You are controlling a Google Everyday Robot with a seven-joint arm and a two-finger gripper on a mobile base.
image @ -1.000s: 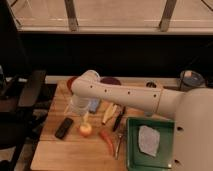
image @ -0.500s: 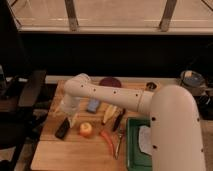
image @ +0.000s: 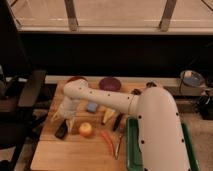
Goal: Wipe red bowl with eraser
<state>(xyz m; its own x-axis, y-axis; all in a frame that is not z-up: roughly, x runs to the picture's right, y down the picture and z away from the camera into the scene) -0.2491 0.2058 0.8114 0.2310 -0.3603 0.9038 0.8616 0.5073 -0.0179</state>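
**Black eraser [image: 61, 131] at lower left, my gripper [image: 63, 121] open above it**

- Gripper: mine, at the left of the frame, low over the table's left part. Its two pale fingers stand spread apart and hold nothing. Their tips point down at the upper end of the eraser; I cannot tell whether they touch it.
- Eraser: flat, dark, lying on the wooden table [image: 55, 156], just left of a yellow-red apple [image: 86, 130].
- Red bowl [image: 76, 79]: at the table's far edge, upper left of centre, partly hidden behind my white arm [image: 102, 99]. Well apart from the eraser.
- Purple bowl [image: 110, 83]: to the right of the red bowl, also at the far edge.
- Light-blue sponge [image: 92, 107]: mid-table, just below my arm.
- Banana piece [image: 108, 116]: right of the sponge.
- Red chili pepper [image: 107, 141]: near the front, right of the apple.
- Green tray [image: 131, 150]: at the table's right side, mostly covered by my arm.
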